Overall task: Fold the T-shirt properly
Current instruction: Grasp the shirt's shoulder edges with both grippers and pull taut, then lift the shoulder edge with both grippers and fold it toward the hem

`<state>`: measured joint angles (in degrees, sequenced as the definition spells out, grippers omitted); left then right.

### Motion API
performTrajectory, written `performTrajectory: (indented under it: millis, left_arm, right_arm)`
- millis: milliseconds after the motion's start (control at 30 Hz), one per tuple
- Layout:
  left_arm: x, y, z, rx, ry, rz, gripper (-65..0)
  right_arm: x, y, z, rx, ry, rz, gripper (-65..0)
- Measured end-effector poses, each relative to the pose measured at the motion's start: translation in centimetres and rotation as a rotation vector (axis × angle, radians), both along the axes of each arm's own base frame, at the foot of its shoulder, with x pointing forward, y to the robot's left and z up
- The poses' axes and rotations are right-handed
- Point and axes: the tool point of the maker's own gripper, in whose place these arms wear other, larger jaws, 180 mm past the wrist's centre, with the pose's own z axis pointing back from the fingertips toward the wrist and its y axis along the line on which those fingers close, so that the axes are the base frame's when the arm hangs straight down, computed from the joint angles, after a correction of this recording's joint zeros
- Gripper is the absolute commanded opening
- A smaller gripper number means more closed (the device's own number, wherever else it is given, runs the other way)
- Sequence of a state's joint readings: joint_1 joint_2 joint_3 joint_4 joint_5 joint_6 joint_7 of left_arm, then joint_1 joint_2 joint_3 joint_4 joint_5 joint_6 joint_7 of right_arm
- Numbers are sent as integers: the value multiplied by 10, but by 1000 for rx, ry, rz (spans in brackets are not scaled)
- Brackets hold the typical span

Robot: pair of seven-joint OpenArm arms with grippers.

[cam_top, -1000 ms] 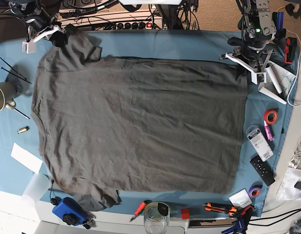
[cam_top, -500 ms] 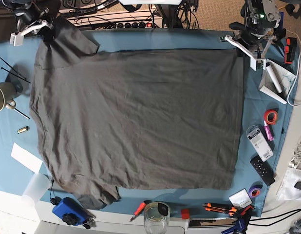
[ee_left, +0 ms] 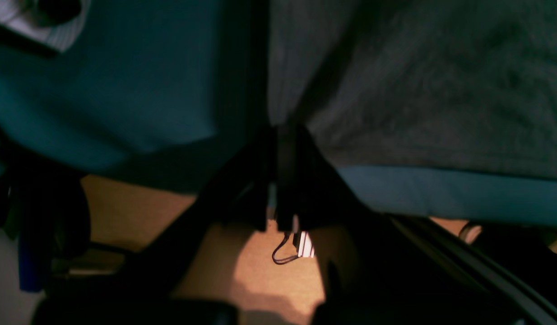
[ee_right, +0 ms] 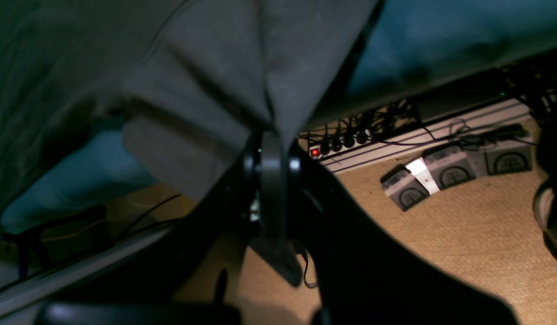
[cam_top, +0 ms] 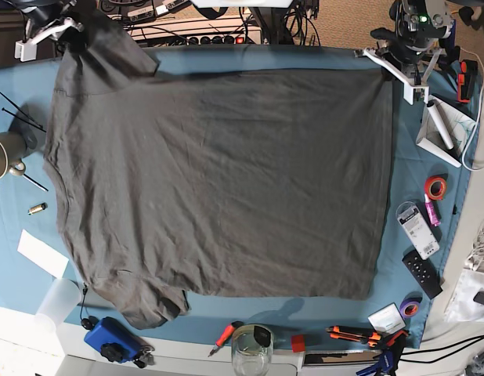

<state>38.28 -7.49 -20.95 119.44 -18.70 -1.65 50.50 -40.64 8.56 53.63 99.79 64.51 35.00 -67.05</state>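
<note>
A teal-blue table cloth (cam_top: 305,59) lies under everything, seen from above. The landmark is the dark charcoal-grey T-shirt (cam_top: 234,180), spread wide across the middle of the cloth, its far edge reaching up to both grippers. The left gripper (cam_top: 395,69) is closed, pinching the T-shirt's far right corner. The right gripper (cam_top: 66,45) is closed too, gripping the bunched fabric at the far left corner.

To the right of the T-shirt, from far to near, are a white open-topped box (cam_top: 459,125), a red tape roll (cam_top: 435,187), a white-and-grey packet (cam_top: 417,230) and a black remote (cam_top: 422,274). To its left are a beige mug (cam_top: 3,155), a white card (cam_top: 42,254) and a small battery (cam_top: 37,208). Just beyond its near edge are a glass jar (cam_top: 251,350), a blue tape measure (cam_top: 114,340) and a red-handled screwdriver (cam_top: 225,337).
</note>
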Motion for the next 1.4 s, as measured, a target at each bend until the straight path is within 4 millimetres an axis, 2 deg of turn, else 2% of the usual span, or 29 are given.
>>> performTrajectory:
  millis: [133,300,433,667,1033,1400]
  left_arm:
    - [-9,6,5,17,13,8,-650]
    - [-1,17,24,55,-40,22,-650]
    - [0,16,25,41,-49,26,-650]
    - [2,16,27,42,-66,27,-650]
    - [6,16,29,42,-88,28,-650]
    - [22,19,37,54,-145,22,-650]
  right_arm:
    - [-2,-2,9,5,-27,15,-650]
    - [0,-4,13,10,-49,8,-650]
    - [0,-4,13,10,-50,8,-650]
    - [15,-5,17,5,-91,8,-650]
    - [32,-22,28,-62,-105,52,-650]
    - [47,-29,32,-86,-126,37,-650]
